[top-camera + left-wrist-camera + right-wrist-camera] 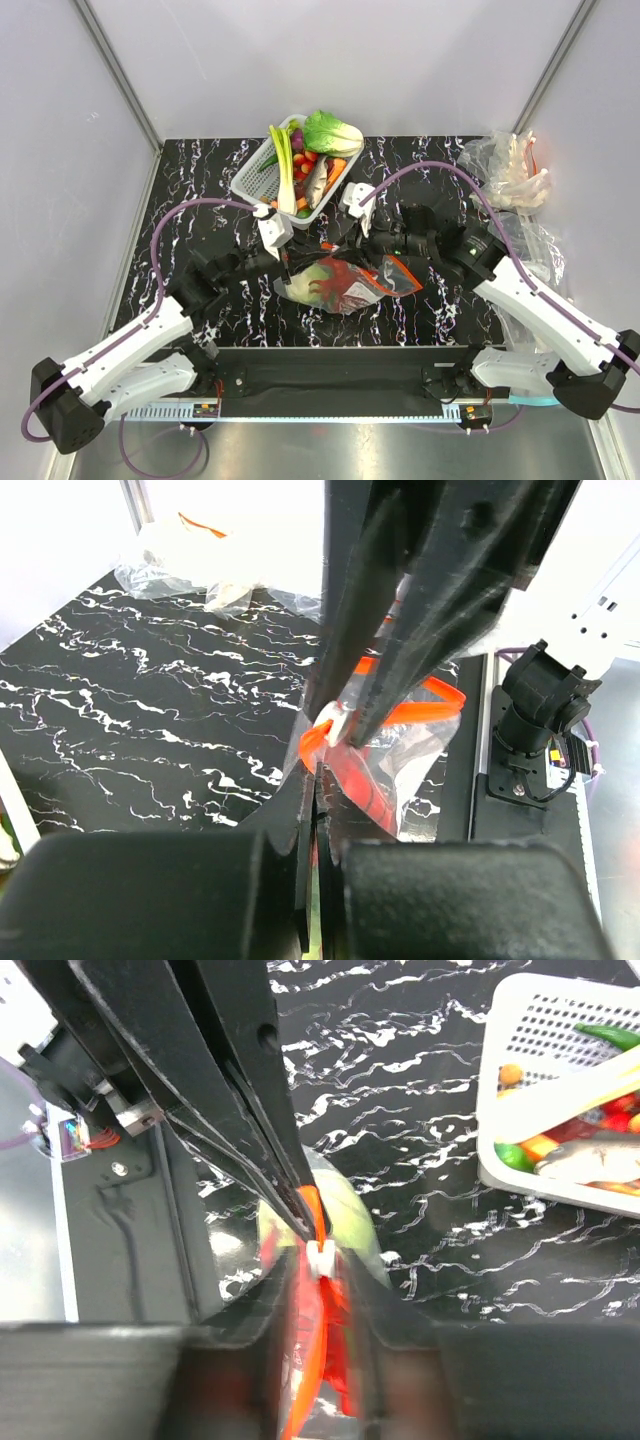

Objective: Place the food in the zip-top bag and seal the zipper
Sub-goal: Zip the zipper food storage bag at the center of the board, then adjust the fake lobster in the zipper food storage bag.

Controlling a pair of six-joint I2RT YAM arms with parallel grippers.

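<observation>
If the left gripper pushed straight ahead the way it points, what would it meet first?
Probably the white slider of the zipper, just ahead on the zip-top bag, with fingers of the right gripper at it. The left gripper is shut on the bag's edge, leaving little gap; depth unclear.

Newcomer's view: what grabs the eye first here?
The clear zip-top bag at the centre of the black marbled table, holding a bright red plastic lobster and a pale green round cabbage, with the left fingers and right fingers meeting at its red-orange zipper strip. Behind it, a white perforated basket brims with colourful toy vegetables.
</observation>
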